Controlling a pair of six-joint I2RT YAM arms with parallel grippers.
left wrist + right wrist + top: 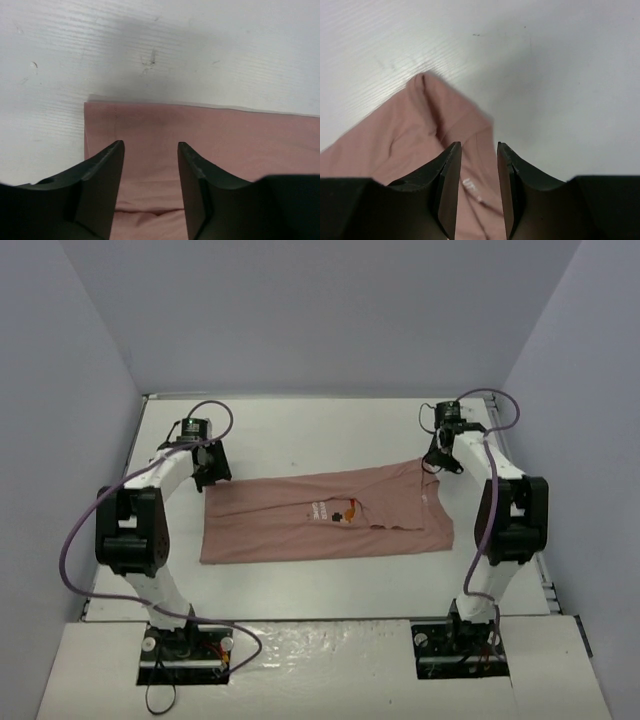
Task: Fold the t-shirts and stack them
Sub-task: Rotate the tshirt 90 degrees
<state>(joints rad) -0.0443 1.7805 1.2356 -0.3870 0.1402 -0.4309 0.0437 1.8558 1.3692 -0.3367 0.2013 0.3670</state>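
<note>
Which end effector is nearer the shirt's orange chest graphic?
Right. Right end effector: far-right corner of the shirt, near the graphic; left end effector: far-left corner, farther.

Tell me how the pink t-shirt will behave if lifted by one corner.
The t-shirt will likely hang limp: it lies flat on the table with soft wrinkles. It is probably light, being thin cloth. Pushed, it would likely bunch rather than slide whole: it is puckered at its far right end.

Robot lab cell: white table (330, 440) boxed in by plain lilac-grey walls (320, 310).
</note>
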